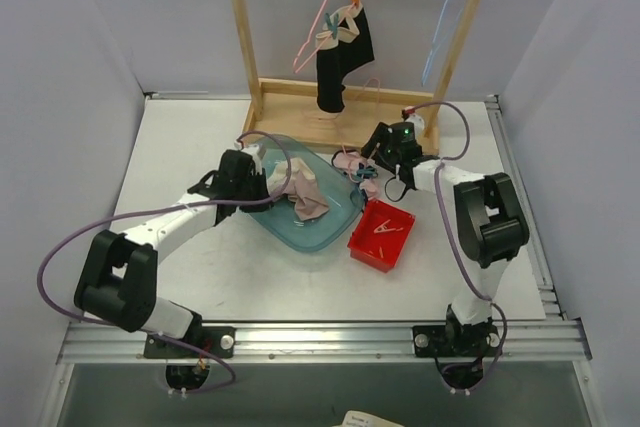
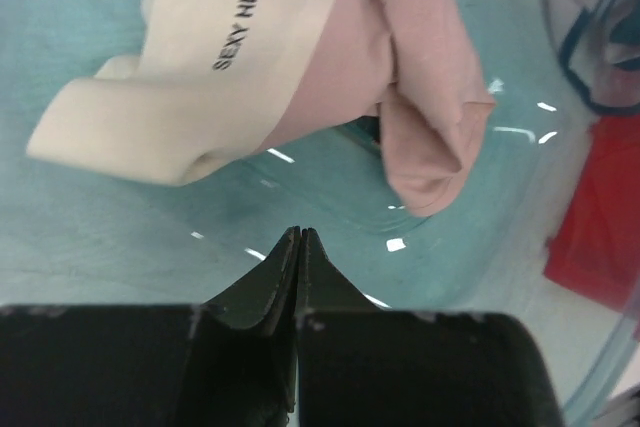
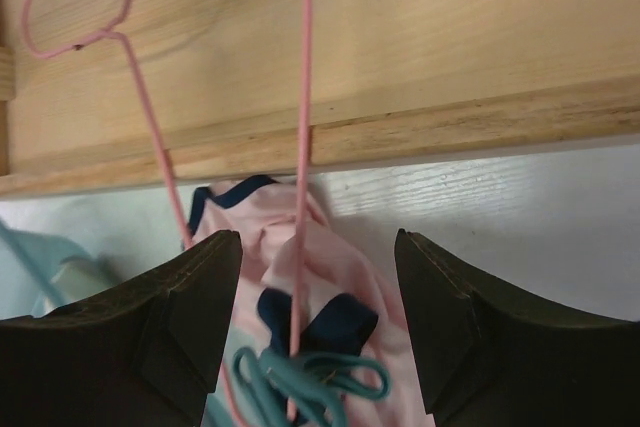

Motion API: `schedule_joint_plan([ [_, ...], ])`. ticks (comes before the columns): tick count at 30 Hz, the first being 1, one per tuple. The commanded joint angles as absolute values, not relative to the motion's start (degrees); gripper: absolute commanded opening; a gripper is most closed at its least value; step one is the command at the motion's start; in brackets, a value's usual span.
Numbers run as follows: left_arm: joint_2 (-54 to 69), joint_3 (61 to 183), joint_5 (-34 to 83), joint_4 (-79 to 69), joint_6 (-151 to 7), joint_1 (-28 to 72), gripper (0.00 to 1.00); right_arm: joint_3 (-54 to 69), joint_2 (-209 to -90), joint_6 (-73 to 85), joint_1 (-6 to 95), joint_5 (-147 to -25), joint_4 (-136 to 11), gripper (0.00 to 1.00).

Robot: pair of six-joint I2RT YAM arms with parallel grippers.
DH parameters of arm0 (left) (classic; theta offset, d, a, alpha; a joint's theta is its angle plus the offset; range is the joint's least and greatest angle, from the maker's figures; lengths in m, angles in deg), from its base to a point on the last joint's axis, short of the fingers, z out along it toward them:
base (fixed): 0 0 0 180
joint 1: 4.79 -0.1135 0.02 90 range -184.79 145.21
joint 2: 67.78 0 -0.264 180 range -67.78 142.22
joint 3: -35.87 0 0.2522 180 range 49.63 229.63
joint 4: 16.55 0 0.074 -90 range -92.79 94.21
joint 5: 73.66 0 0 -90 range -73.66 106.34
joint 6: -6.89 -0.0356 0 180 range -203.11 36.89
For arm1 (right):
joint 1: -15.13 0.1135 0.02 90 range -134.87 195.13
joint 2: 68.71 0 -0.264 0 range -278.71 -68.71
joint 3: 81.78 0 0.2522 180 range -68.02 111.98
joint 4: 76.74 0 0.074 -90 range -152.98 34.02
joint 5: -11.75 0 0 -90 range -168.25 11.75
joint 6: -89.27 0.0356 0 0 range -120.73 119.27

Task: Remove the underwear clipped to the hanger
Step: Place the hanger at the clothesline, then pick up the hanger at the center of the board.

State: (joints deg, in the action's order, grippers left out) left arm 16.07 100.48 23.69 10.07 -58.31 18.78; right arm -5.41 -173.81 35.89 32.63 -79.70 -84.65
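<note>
Black underwear point(image 1: 345, 55) with a beige waistband hangs clipped to a pink hanger point(image 1: 325, 12) on the wooden rack. A pale pink pair point(image 1: 306, 197) point(image 2: 420, 77) with a cream waistband lies in the teal tray point(image 1: 325, 232). My left gripper point(image 1: 272, 187) point(image 2: 300, 234) is shut and empty just above the tray floor, near that pair. A pink, dark-trimmed pair point(image 1: 350, 162) point(image 3: 345, 272) lies on the table by the rack base, with a second pink hanger wire point(image 3: 303, 127) and a teal clip point(image 3: 320, 382) on it. My right gripper point(image 1: 373, 156) point(image 3: 315, 247) hangs open over it, the wire between its jaws.
A red bin point(image 1: 381, 235) point(image 2: 600, 217) holding clothespins sits right of the tray. The rack's wooden base point(image 1: 300, 112) point(image 3: 400, 37) lies directly behind the right gripper. A light blue hanger point(image 1: 445, 17) hangs at the rack's right end.
</note>
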Motion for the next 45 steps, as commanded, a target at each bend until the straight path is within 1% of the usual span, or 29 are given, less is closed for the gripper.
schedule_joint_plan([
  [1, 11.76, 99.30, 16.41, 6.61, -58.50, 19.03, 0.03, -2.80, -177.68, 39.69, 33.33, -77.46, -91.45, 0.63],
  [2, 10.10, 98.94, 15.73, 6.70, -58.50, 19.20, 0.03, -2.45, -179.52, 40.13, 33.41, -77.46, -91.98, 0.63],
  [3, 9.30, 98.24, 15.81, 7.13, -82.86, 19.20, 0.03, -2.19, -180.50, 40.92, 33.41, -77.80, -93.98, 0.63],
  [4, 7.82, 98.06, 15.64, 7.31, -50.47, 19.11, 0.03, -2.19, -181.38, 41.45, 33.33, -77.89, -95.14, 0.63],
  [5, 7.11, 97.89, 15.72, 7.58, -50.06, 19.11, 0.03, -2.27, -182.95, 42.24, 33.33, -77.81, -96.37, 0.62],
  [7, 5.44, 97.54, 15.55, 8.28, -50.23, 19.20, 0.03, -2.80, -184.28, 44.44, 32.98, -82.10, -100.06, 0.51],
  [8, 4.99, 97.45, 15.37, 8.54, -50.23, 19.20, 0.03, -3.32, -184.89, 45.14, 32.89, -82.81, -101.81, 0.44],
  [9, 4.73, 97.19, 15.46, 8.89, -50.32, 19.20, 0.03, -4.28, -184.81, 45.76, 32.80, -83.69, -105.31, 0.27],
  [11, 4.02, 97.01, 15.55, 9.25, -50.41, 19.29, 0.03, -7.10, -184.20, 47.95, 32.10, -85.09, -108.66, 0.12],
  [12, 3.85, 96.83, 15.55, 9.60, -50.50, 19.29, 0.03, -8.06, -183.85, 48.66, 31.57, -85.97, -112.16, 0.01],
  [14, 3.41, 96.48, 15.90, 9.51, -50.32, 19.29, 0.03, -11.40, -182.62, 51.46, 29.65, -88.87, -116.13, 0.00],
  [15, 3.32, 96.39, 15.99, 9.42, -50.32, 19.29, 0.03, -12.54, -182.18, 52.78, 28.77, -90.19, -121.11, 0.00],
  [17, 3.14, 96.39, 16.16, 9.51, -50.32, 19.29, 0.03, -15.62, -181.22, 57.16, 25.96, -94.14, -126.06, 0.00],
  [19, 3.06, 96.48, 16.16, 9.69, -50.24, 19.37, 0.03, -17.65, -180.68, 60.25, 24.02, -96.69, -134.32, 0.00],
  [20, 2.88, 96.65, 16.16, 9.86, -50.41, 19.46, 0.03, -19.22, -180.33, 64.53, 23.05, -98.79, -140.26, 0.00],
  [22, 2.62, 97.01, 15.99, 10.04, -50.58, 19.55, 0.03, -20.11, -180.59, 69.20, 20.24, -101.26, -146.27, 0.00],
  [24, 2.44, 97.53, 15.72, 10.65, -50.76, 19.55, 0.03, -20.12, -180.86, 74.12, 18.05, -103.82, -151.46, 0.00],
  [27, 2.26, 98.32, 15.64, 11.62, -51.02, 19.55, 0.03, -19.85, -178.76, 75.99, 16.37, -106.01, -151.49, 0.00],
  [30, 1.65, 98.94, 15.81, 12.50, -51.11, 19.64, 0.03, -20.55, -174.63, 76.26, 15.31, -108.73, -147.11, 0.00],
  [31, 1.30, 99.20, 16.07, 12.59, -51.03, 19.64, 0.03, -21.08, -172.96, 74.69, 13.48, -109.18, -145.26, 0.00],
  [33, 0.95, 99.38, 16.34, 12.94, -50.94, 19.64, 0.03, -22.57, -166.21, 71.71, 12.68, -109.36, -135.18, 0.00],
  [34, 0.60, 99.64, 16.34, 13.03, -50.94, 19.64, 0.03, -22.49, -163.57, 66.38, 12.41, -108.84, -129.40, 0.00],
  [35, 0.42, 99.73, 16.34, 13.29, -50.94, 19.55, 0.03, -22.14, -158.67, 63.63, 11.97, -108.22, -117.77, 0.00],
  [37, 0.16, 100.17, 16.34, 13.55, -51.02, 19.64, 0.03, -18.82, -152.94, 54.78, 11.79, -105.60, -105.67, 0.00],
  [38, 0.07, 100.26, 16.34, 13.82, -51.11, 19.64, 0.03, -17.84, -151.43, 52.03, 11.62, -104.97, -95.77, 0.00],
  [41, -0.37, 100.43, 16.34, 14.08, -51.11, 19.64, 0.03, -15.47, -147.48, 47.28, 11.27, -105.23, -86.66, 0.00],
  [45, -0.81, 100.61, 16.34, 13.99, -50.85, 19.73, 0.03, -15.37, -144.39, 45.59, 10.48, -107.33, -83.81, 0.00],
])
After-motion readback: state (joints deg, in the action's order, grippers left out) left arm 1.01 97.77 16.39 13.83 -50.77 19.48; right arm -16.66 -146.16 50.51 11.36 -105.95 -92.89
